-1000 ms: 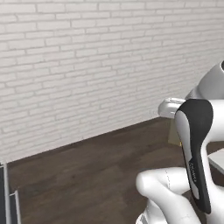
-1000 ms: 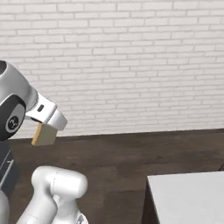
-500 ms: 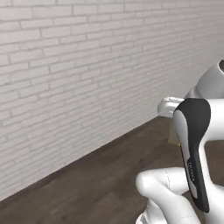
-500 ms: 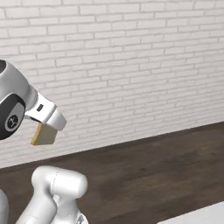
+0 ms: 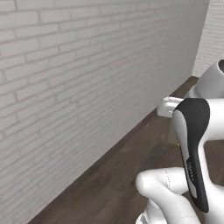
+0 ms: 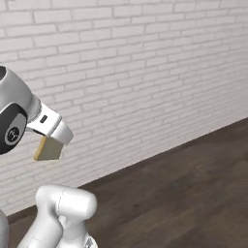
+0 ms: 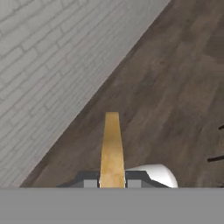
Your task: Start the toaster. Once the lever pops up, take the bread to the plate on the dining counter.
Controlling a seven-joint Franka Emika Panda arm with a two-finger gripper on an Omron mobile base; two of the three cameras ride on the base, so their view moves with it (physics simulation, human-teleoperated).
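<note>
My gripper point(image 6: 52, 141) is held up in the air, shut on the bread point(image 6: 47, 149), a thin pale tan slice hanging below the white hand. Seen from the hand, the bread point(image 7: 111, 146) stands edge-on between the two dark fingertips point(image 7: 89, 181), reaching forward over the dark floor, and the gripper point(image 7: 112, 181) pinches its near end. The toaster, its lever, the plate and the dining counter are out of view.
A white brick wall point(image 5: 65, 87) runs close along the left and fills the background point(image 6: 145, 72). Dark wood floor point(image 6: 193, 184) spreads below it. Two thin dark lines point(image 7: 215, 158) poke in at the right edge of the hand view.
The whole picture has swung as the base turns: the wall now runs at a steeper slant and the grey counter corner has left both views. The bread stays gripped as before.
</note>
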